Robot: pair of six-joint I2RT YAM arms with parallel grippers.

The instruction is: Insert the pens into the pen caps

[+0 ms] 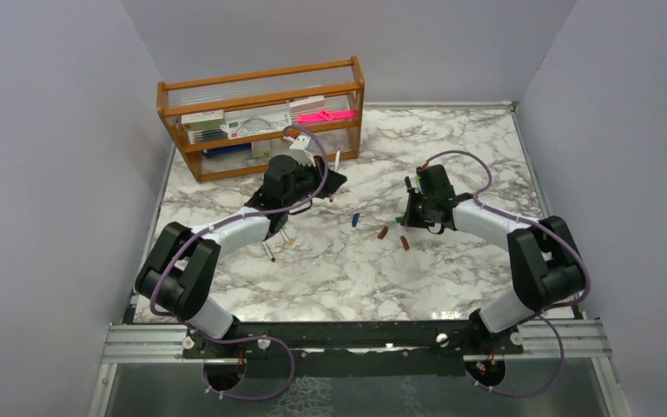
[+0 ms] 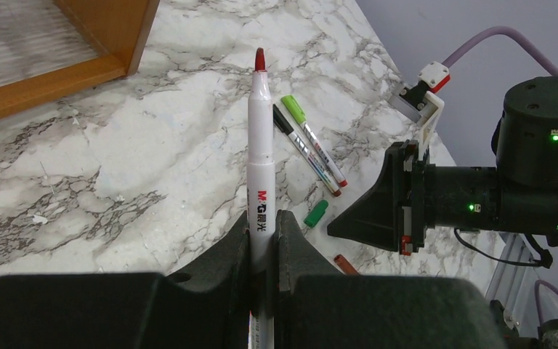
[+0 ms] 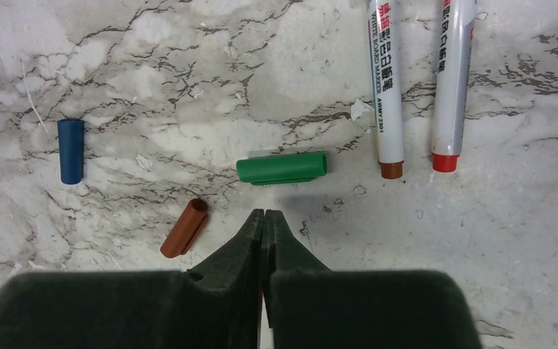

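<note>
Currently, the left gripper (image 2: 261,243) clamps a red-tipped whiteboard marker (image 2: 260,138), tip pointing away. The right gripper (image 3: 263,218), fingers pressed together, hovers just near a green cap (image 3: 282,167). A brown cap (image 3: 185,227) and a blue cap (image 3: 71,150) lie left, two more markers (image 3: 389,87) right.

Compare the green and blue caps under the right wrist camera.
The green cap lies crosswise just ahead of the right gripper; the blue cap lies lengthwise, far off to the left. The green cap looks longer than the blue cap. Both lie flat on the marble table.
</note>
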